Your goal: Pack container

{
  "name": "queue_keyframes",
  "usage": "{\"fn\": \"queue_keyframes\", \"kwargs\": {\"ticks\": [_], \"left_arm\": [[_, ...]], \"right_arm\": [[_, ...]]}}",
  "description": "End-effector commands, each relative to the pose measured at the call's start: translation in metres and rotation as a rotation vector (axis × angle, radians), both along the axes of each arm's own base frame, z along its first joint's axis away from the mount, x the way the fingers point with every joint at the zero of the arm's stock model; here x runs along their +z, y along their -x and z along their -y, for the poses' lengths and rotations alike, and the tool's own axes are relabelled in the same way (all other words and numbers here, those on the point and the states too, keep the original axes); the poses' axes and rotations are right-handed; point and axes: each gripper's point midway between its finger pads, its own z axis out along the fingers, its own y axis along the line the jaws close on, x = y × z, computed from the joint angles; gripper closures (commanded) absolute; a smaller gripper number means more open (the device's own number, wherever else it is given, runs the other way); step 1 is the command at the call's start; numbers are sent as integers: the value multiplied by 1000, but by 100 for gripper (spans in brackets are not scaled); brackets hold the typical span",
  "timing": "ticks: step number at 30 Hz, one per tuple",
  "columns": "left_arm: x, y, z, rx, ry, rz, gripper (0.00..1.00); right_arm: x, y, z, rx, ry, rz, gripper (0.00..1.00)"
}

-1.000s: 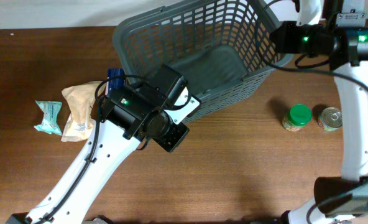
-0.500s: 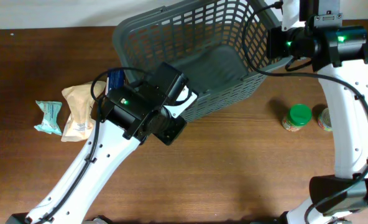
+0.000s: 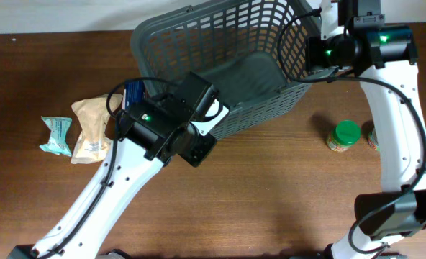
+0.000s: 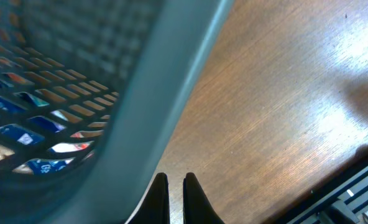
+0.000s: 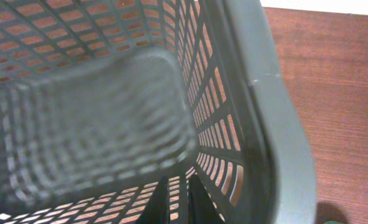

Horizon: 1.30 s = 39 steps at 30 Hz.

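The container (image 3: 171, 44) is a large dark gray lattice basket at the back middle of the table, seen tilted with its inside showing. My left gripper (image 3: 198, 147) is at the basket's front left wall. In the left wrist view the gripper (image 4: 176, 180) is shut and empty, just right of the blurred rim (image 4: 153, 106), above bare wood. My right gripper (image 3: 310, 54) is at the basket's right rim. In the right wrist view the gripper (image 5: 179, 186) hangs inside the basket next to its slotted wall (image 5: 218, 124), with its fingers close together.
A green-lidded jar (image 3: 346, 134) stands right of the basket, with a can (image 3: 372, 137) half hidden behind my right arm. A tan bag (image 3: 91, 128), a teal packet (image 3: 56, 135) and a blue package (image 3: 132, 91) lie left of the basket.
My right arm has come down a little, keeping its gripper over the basket's right rim. My left gripper has shifted slightly left. The basket has stayed put.
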Motion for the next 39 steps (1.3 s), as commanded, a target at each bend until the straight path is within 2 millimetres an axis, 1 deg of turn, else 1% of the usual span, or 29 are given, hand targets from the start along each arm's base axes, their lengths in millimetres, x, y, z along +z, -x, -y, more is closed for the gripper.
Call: {"fn": "queue_keyframes", "kwargs": {"ticks": [1, 5, 11, 14, 21, 24, 25, 27, 31, 37, 39], "left_arm": [[-20, 6, 2, -26, -22, -60, 98], [-27, 4, 3, -26, -33, -74, 98], [-25, -9, 11, -25, -4, -26, 98], [-22, -16, 11, -16, -7, 7, 98], [-18, -40, -2, 51, 0, 67, 98], [-18, -51, -12, 92, 5, 77, 98], [-19, -58, -18, 115, 8, 84, 98], [-20, -64, -24, 136, 10, 89, 98], [-20, -72, -29, 159, 15, 100, 98], [-15, -85, -30, 178, 41, 145, 98], [-12, -91, -30, 186, 52, 164, 98]], "right_arm": [[-4, -5, 4, -8, 20, -6, 96], [-7, -1, 4, -8, 22, -27, 96], [-16, 9, 5, -9, 28, -81, 96], [-17, 11, 9, -18, 44, -89, 96], [-19, 13, 9, -18, 44, -102, 96], [-19, 14, 9, -18, 45, -104, 96], [-19, 14, 9, -18, 45, -104, 96], [-19, 14, 9, -18, 44, -104, 96], [-20, 16, 8, -16, 45, -114, 96], [-22, 19, 9, -17, 45, -130, 96], [-26, 27, 8, -40, 26, -168, 96]]}}
